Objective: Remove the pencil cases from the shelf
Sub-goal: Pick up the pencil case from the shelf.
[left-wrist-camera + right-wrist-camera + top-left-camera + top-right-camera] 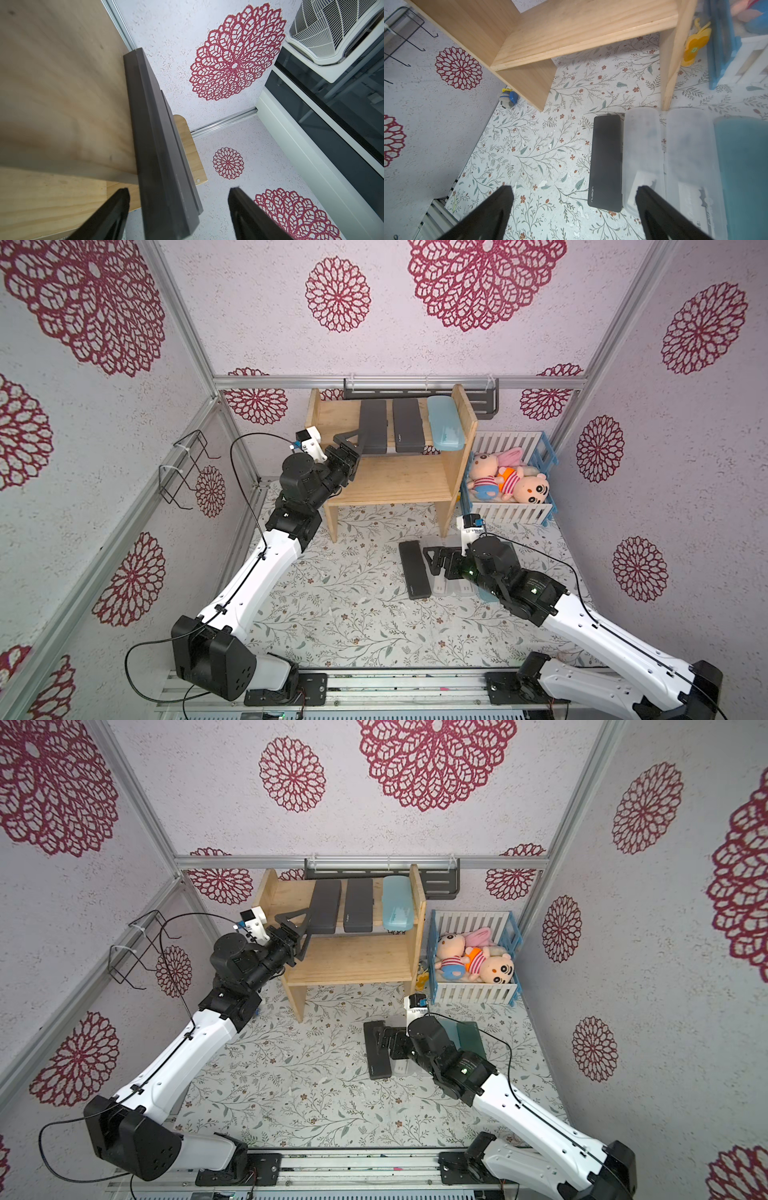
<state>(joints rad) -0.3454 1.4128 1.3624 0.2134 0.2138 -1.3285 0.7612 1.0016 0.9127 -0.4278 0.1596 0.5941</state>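
Reaching for the top tier of the shelf (399, 485), the left gripper (179, 189) spreads its jaws around the front end of a grey case (372, 423). In the left wrist view we see a gap between each finger and the case, so nothing is clamped. That case lies near the middle of the top tier, with its front end overhanging the tier's front edge. Beside it, toward the tier's right end, lie a second grey case (408, 423) and a blue case (445, 423). The blue one sits next to the right side panel, and both overhang the front edge too.

The right gripper (575, 188) hangs low over the worktop (353, 614), jaws wide apart and holding nothing. Right of the worktop's middle, in front of the shelf's right leg, we find a row of cases lying flat. A third grey case (606, 162) is at the left end, close against a clear case (641, 155), followed by a second clear case (687, 162). In a top view, a second blue case (451, 1029) and a green case (471, 1038) show past the arm at the row's right end, partly hidden. A crate of dolls (511, 512) stands at the worktop's far right corner, beside the shelf.
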